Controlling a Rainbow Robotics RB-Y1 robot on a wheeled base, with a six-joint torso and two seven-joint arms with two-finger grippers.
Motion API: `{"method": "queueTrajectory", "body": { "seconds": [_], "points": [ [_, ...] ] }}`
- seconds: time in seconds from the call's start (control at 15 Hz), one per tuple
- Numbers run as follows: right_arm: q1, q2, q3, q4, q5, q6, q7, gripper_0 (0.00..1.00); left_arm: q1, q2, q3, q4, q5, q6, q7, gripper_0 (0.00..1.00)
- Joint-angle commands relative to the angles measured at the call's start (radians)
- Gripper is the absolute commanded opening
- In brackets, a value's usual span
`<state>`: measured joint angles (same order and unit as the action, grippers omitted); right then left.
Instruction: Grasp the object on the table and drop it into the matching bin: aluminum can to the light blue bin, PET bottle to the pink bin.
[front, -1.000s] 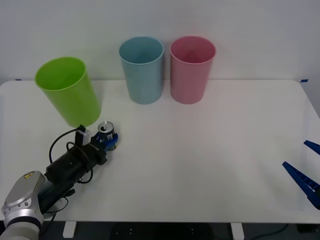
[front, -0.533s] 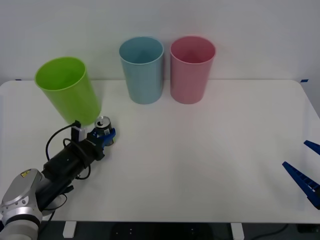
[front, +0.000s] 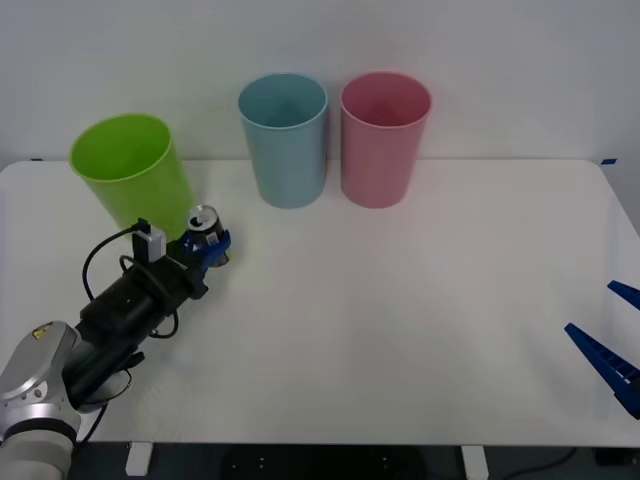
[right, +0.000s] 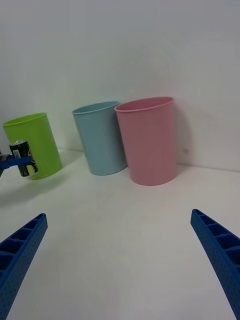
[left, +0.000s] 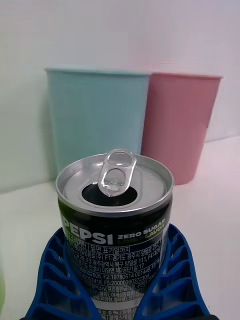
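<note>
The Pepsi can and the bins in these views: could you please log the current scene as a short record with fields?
held object: Pepsi Zero Sugar can, upright, tab open
holder: left gripper, blue fingers shut around the can's body
can position: off the table, beside the lime green bin
target: light blue bin, upright at the table's far edge
neighbour: pink bin, close beside the blue bin on its right
right gripper: open, parked at the table's right edge
</note>
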<state>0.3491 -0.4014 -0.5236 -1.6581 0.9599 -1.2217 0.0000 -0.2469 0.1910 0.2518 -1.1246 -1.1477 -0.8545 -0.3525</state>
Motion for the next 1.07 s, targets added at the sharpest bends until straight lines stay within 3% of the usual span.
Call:
{"method": "queueTrajectory", "body": {
  "seconds": [0.07, 0.6, 1.07],
  "points": [
    [0.0, 0.0, 0.0, 0.0, 0.0, 0.0, 0.0, 1.0, 0.0, 0.016, -0.003, -0.049, 0.002, -0.035, 0.027, 0.0],
    [0.0, 0.0, 0.0, 0.0, 0.0, 0.0, 0.0, 1.0, -0.003, 0.085, -0.016, -0.25, 0.002, -0.061, 0.32, 0.0],
    [0.0, 0.0, 0.0, 0.0, 0.0, 0.0, 0.0, 1.0, -0.091, 0.085, 0.052, -0.368, -0.161, -0.051, 0.584, 0.0]
  ]
}}
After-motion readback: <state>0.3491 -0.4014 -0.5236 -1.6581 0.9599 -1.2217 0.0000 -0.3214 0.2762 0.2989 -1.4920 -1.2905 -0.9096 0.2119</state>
